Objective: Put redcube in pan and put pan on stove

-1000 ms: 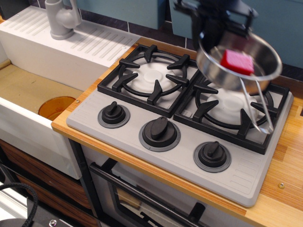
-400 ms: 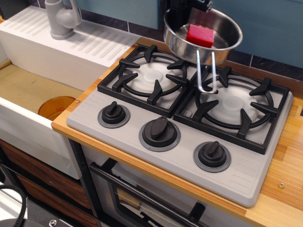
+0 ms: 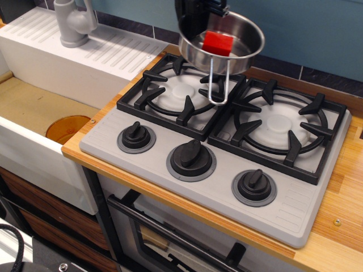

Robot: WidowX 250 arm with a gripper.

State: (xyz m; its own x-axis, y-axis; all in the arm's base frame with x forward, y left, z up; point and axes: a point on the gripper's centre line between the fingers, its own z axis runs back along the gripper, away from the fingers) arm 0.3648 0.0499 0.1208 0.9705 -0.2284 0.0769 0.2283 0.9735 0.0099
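While the black end effector (image 3: pixel 199 12) reaches down from the top edge of the view, it grips the far-left rim of the pan (image 3: pixel 241 50); its fingertips are hard to make out against the dark body, but the pan hangs off it in the air, so it is clamped on that rim. Only the lowest part of the arm shows, roughly upright. Just right of the end effector and slightly below it, the redcube (image 3: pixel 219 43) lies inside the pan, near the pan's middle. From the pan's near side the wire-loop handle (image 3: pixel 218 82) hangs downward toward the camera. Below the end effector sits the stove (image 3: pixel 187 127), the pan hovering over the back of its left burner grate (image 3: pixel 180 90). Far to the end effector's left stands the white sink (image 3: pixel 34 130) with its grey faucet (image 3: pixel 74 22).
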